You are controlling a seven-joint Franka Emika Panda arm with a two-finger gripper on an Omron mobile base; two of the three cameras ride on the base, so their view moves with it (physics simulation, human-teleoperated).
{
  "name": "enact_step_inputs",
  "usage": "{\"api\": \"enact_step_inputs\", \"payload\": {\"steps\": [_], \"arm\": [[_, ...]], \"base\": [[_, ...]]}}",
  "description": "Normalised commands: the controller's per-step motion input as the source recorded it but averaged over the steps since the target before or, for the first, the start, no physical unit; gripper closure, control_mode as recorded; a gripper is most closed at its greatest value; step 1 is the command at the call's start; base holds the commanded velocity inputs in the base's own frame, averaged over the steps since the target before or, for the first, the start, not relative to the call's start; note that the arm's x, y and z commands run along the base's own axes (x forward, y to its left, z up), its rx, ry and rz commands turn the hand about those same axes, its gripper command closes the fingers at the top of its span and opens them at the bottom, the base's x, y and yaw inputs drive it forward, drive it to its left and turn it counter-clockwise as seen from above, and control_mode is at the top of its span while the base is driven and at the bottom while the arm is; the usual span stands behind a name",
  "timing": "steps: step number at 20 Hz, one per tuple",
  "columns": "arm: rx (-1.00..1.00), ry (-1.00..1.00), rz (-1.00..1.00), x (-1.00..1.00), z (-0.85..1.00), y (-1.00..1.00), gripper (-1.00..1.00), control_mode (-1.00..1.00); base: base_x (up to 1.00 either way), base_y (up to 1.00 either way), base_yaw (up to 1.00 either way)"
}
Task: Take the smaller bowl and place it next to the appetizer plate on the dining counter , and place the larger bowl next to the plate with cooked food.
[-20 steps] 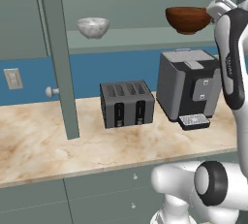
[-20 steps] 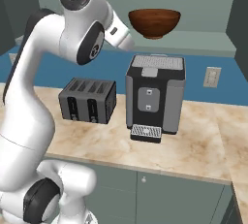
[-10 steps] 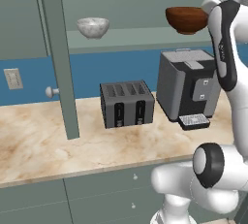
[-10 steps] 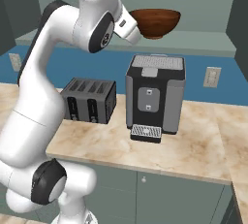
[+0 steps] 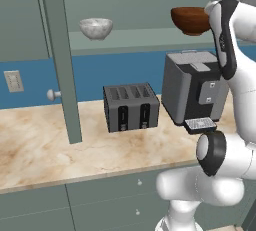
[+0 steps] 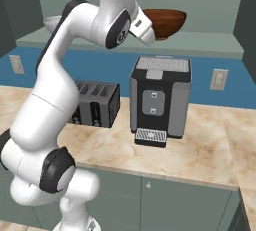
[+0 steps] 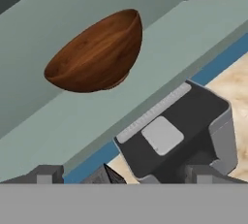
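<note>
White arm raised high, elbow bent, hand [image 7: 121, 174] wide open, empty.

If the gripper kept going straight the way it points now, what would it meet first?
Most likely the wooden bowl on the shelf: the open gripper looks toward it in the hand view, over the coffee machine. Depth is unclear; it might pass just under the bowl and reach the shelf.

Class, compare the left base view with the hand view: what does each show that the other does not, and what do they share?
Left base view alone: the smaller bowl on the shelf, the whole toaster, a wall outlet and the robot's arm. Hand view alone: the open end effector, its fingertips at the bottom edge. Both: the larger bowl on the shelf, above the coffee machine.
</note>
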Motion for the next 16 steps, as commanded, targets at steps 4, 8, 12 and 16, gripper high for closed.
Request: {"api": "enact_step_inputs", "payload": {"steps": [4, 8, 12, 16], "arm": [[0.01, 0.02, 0.00, 0.28, 0.00, -0.22, -1.00, -1.00], [0.02, 0.00, 0.00, 0.28, 0.00, -0.16, -1.00, -1.00], [0.04, 0.00, 0.00, 0.36, -0.01, -0.10, -1.00, -1.00], [0.03, 0.00, 0.00, 0.38, 0.00, -0.02, -1.00, -1.00]], "base": [[0.00, 0.00, 0.00], [0.00, 0.00, 0.00], [0.00, 0.00, 0.00], [0.00, 0.00, 0.00]]}}
